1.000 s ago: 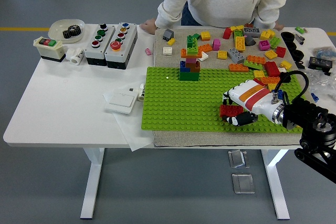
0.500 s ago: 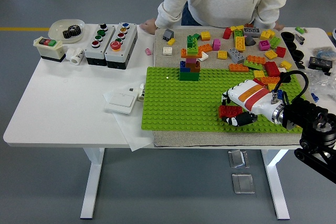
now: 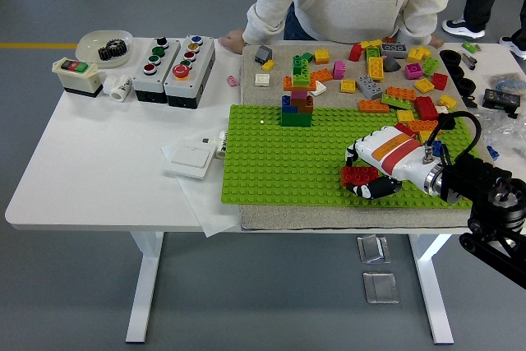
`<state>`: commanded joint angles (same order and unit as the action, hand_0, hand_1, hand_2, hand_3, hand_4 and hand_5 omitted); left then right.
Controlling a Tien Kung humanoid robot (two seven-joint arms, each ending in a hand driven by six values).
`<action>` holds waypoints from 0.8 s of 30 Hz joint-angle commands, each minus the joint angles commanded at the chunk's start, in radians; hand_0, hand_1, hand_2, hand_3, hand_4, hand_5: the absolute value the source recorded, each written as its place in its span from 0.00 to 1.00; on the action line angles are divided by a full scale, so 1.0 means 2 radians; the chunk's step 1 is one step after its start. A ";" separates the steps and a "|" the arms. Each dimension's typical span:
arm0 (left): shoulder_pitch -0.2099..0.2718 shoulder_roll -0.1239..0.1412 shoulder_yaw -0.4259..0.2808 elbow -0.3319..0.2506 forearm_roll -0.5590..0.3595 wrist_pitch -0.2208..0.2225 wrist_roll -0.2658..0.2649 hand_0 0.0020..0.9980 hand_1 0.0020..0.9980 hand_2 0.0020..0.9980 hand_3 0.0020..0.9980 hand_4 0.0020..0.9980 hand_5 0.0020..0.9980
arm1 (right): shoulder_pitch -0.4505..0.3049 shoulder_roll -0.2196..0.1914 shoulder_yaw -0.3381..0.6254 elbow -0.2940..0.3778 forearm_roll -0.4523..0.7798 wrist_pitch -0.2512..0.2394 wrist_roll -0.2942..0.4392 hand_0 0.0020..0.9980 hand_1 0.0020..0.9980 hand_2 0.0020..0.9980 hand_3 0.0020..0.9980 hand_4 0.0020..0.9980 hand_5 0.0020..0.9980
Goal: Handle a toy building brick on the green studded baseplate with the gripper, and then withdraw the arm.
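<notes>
The green studded baseplate (image 3: 288,162) lies on a grey mat in the middle of the table. My right hand (image 3: 368,172), white with an orange and red stripe, rests on the plate's near right part. Its fingers are curled around a red brick (image 3: 358,174) that sits on the studs. A small stack of green, blue, red and brown bricks (image 3: 297,98) stands at the plate's far edge. My left arm is out of view.
Several loose bricks (image 3: 386,71) lie on the mat behind the plate. Two button boxes (image 3: 174,70), a switch box (image 3: 76,76), a white bowl (image 3: 104,45) and a white flat box (image 3: 191,156) are at the left. A person stands at the far side, both hands (image 3: 233,39) on the table.
My right hand and the red brick have shifted very slightly to the left on the plate. Nothing else on the table moved.
</notes>
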<state>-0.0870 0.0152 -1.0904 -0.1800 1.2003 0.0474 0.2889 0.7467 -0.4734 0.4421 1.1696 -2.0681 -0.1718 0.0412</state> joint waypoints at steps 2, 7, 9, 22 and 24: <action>0.000 0.000 0.000 0.000 0.000 0.000 0.000 0.78 0.72 0.68 0.57 0.59 0.61 | 0.000 0.000 0.001 0.000 0.000 0.000 0.000 0.36 0.51 0.61 0.57 0.78 0.41; -0.001 0.000 0.000 0.000 -0.001 0.000 0.000 0.78 0.72 0.68 0.56 0.59 0.61 | 0.001 0.000 0.002 0.001 0.000 0.000 0.000 0.36 0.51 0.63 0.58 0.80 0.41; -0.001 0.000 0.000 0.000 -0.001 0.001 -0.001 0.78 0.72 0.68 0.56 0.59 0.61 | 0.001 -0.001 0.002 0.001 0.001 0.000 0.000 0.36 0.51 0.63 0.58 0.80 0.41; -0.002 0.000 -0.002 0.000 0.000 0.001 -0.001 0.78 0.72 0.68 0.56 0.59 0.61 | 0.002 -0.002 0.003 0.004 0.003 0.003 -0.001 0.37 0.53 0.65 0.60 0.81 0.41; -0.002 0.000 -0.002 0.000 0.001 0.001 -0.001 0.78 0.72 0.68 0.56 0.59 0.61 | 0.002 -0.002 0.003 0.006 0.003 0.003 0.000 0.37 0.53 0.65 0.60 0.81 0.41</action>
<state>-0.0906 0.0147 -1.0948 -0.1800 1.2024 0.0485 0.2875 0.7497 -0.4778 0.4480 1.1816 -2.0629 -0.1653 0.0403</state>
